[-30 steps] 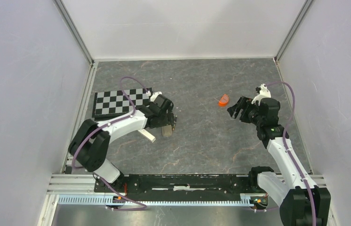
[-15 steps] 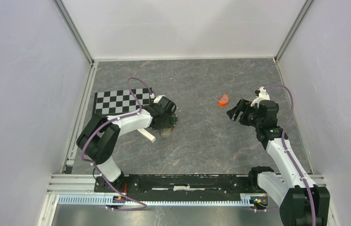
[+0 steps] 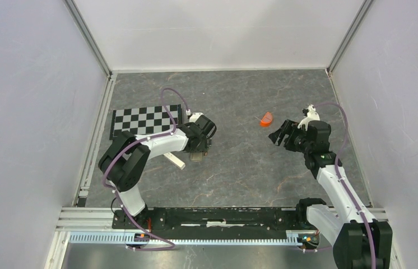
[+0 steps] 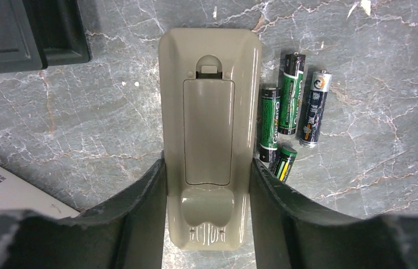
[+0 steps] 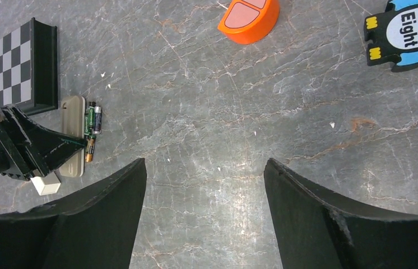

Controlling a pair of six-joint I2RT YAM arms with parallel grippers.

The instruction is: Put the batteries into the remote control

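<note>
The remote control (image 4: 209, 112) lies back up on the table, tan-grey, its battery cover closed. My left gripper (image 4: 207, 171) is shut on the remote's near end, one finger flush against each long side. Several batteries (image 4: 292, 92), dark with green markings, lie loose on the table just right of the remote; one (image 4: 285, 162) lies beside the right finger. In the top view the left gripper (image 3: 198, 151) sits over the remote (image 3: 198, 157). My right gripper (image 3: 278, 136) is open and empty, hovering far right; its wrist view (image 5: 205, 168) shows the remote (image 5: 73, 137) and batteries (image 5: 91, 123) at a distance.
A checkerboard box (image 3: 142, 120) stands behind the left gripper, its black edge close to the remote (image 4: 27, 33). A white block (image 3: 175, 161) lies left of the remote. An orange piece (image 3: 265, 118) and a penguin puzzle piece (image 5: 405, 31) lie near the right gripper.
The left arm's elbow swung toward the right and the wrist turned, the gripper staying at the remote. The right gripper shifted slightly down and left.
</note>
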